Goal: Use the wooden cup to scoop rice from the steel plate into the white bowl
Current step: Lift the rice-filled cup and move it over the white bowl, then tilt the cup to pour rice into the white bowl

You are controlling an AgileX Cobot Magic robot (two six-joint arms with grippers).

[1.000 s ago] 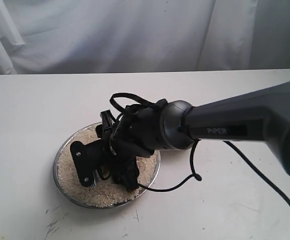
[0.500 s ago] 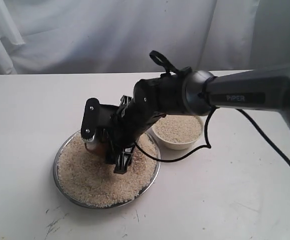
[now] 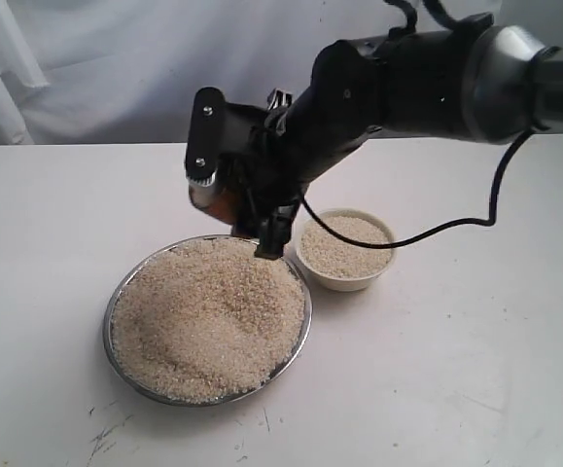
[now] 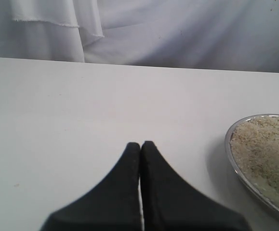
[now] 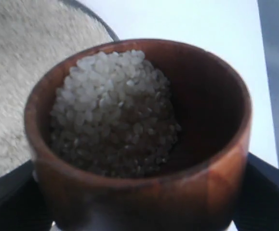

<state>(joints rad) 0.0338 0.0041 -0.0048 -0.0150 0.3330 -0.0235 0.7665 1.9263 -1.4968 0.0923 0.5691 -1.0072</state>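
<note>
The left claw (image 4: 140,144) hangs over bare white table (image 4: 57,120) with its two black fingers pressed together and nothing between them. The rim of the steel plate (image 4: 235,159) lies off to one side of it, apart from the fingertips.

The right claw (image 3: 234,209) stands wide, clamped across the wooden cup (image 3: 215,202). One finger (image 3: 201,136) sits against the cup's left side and the other comes down on its right. The cup is upright and about half full of rice (image 5: 112,110), banked against one side of its dark inside. The plate, heaped with more grains, lies below the claw, whose lower fingertip is well above the heap. The cup itself is clear of the heap.

The white bowl (image 3: 344,280), already holding rice, sits below and to the right of this claw, just beside the plate. A black cable (image 3: 437,232) loops from the arm above it.
</note>
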